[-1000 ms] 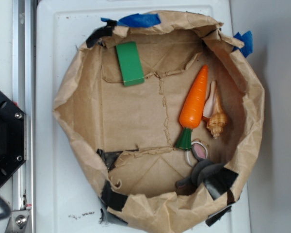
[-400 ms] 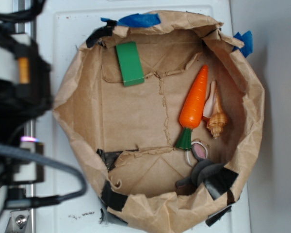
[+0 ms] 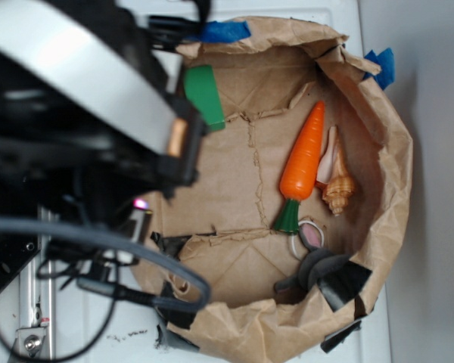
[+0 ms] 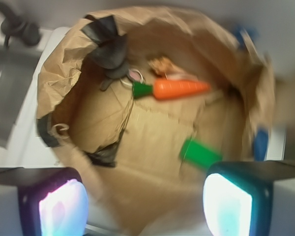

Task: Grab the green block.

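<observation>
Green block (image 3: 205,94) in the paper-lined bin (image 3: 393,151), part-hidden behind the arm (image 3: 83,128).

You see a white table (image 3: 340,23) filling the frame, with a brown paper basin (image 3: 390,189) resting at its centre.

Robot lab, aluminium rail (image 3: 32,302), white tabletop (image 3: 91,45)

Toy carrot (image 3: 303,156) beside a seashell (image 3: 337,186) inside the paper-lined bin (image 3: 390,151)
</observation>
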Motion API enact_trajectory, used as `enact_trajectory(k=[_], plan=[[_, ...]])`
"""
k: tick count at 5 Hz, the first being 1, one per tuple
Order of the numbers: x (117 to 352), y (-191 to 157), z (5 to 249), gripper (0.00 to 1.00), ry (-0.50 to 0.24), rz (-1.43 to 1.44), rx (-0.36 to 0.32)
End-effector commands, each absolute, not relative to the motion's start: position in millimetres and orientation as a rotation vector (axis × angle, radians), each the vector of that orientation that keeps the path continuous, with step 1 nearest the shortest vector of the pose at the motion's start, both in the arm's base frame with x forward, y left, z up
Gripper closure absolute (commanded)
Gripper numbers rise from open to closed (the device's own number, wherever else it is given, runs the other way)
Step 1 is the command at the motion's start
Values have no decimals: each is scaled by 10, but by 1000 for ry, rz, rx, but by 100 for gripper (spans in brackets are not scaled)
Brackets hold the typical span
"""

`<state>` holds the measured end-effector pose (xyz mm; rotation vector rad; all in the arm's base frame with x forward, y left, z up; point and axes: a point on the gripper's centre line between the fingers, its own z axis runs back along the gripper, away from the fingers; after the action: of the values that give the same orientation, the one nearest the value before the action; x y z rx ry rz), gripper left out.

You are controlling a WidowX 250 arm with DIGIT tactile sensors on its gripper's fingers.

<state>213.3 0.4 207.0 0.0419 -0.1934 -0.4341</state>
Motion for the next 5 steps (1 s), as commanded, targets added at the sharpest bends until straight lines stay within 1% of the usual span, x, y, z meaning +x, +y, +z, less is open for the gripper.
enact_trajectory(k=[1,2,3,4,5], plan=[[2358,197,2056,0,-307,-685,-35],[2371,405,1771,0,-241,-706,-46],[2392,586,1565,0,-227,-729,-26],[2429,653,1409,0,-177,-715,-31],[2467,628,1342,0,-163,-734,-30]])
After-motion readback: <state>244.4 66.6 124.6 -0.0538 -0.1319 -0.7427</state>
